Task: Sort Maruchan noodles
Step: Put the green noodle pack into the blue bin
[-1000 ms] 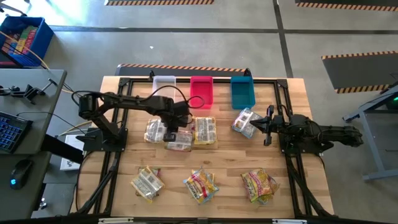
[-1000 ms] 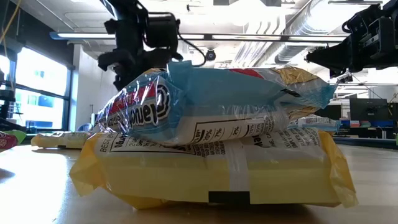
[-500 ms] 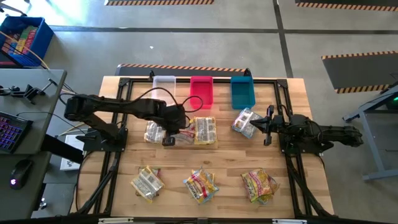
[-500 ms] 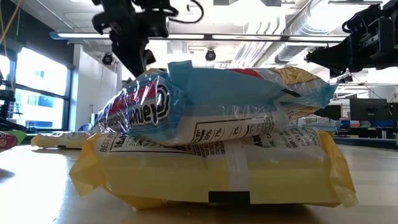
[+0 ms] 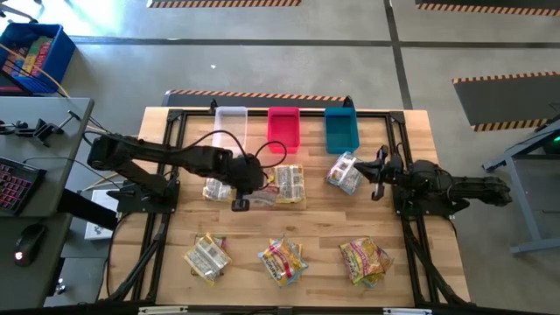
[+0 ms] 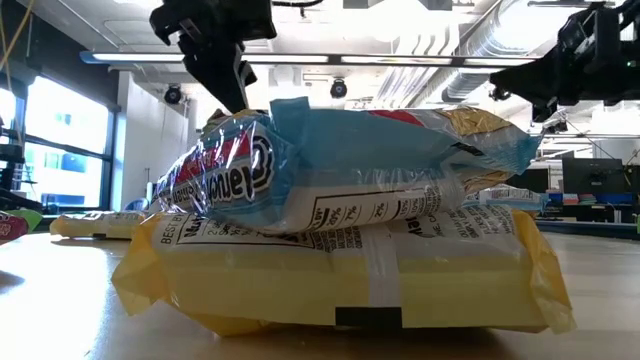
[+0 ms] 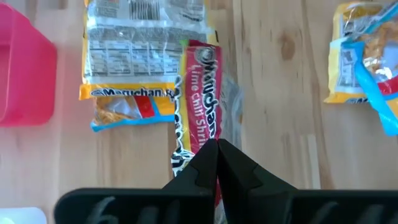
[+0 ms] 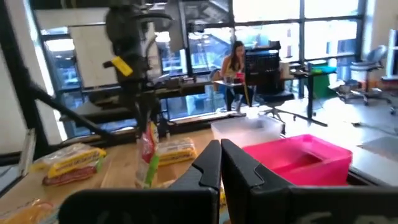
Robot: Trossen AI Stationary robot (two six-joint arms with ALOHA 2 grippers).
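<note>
Maruchan noodle packets lie in several groups on the wooden table. My left gripper (image 5: 239, 202) is over the table's middle, shut on a red Lime Chili Shrimp packet (image 7: 203, 93); the right wrist view shows that packet (image 8: 147, 152) hanging below it. A yellow-and-clear packet (image 7: 134, 68) lies flat beside it and another (image 5: 289, 184) lies just right. My right gripper (image 5: 378, 179) waits shut at the right, next to a silvery packet (image 5: 345, 171), touching nothing. My left gripper pinches the red packet at its upper end (image 7: 202, 142) between its two fingers. The fingers come from above, slanting down. The packet hangs narrow side on below them, crumpled. I cannot tell whether its lower end is clear of the table.
A clear bin (image 5: 231, 118), a red bin (image 5: 283, 128) and a teal bin (image 5: 341, 129) stand in a row at the far edge. Three piles of packets (image 5: 207, 256), (image 5: 283, 260), (image 5: 366, 260) lie near the front edge. A person sits at a desk beyond the table (image 8: 236, 62).
My left gripper has risen, staying shut. The red packet has come up off the table with it and now hangs below the fingers.
</note>
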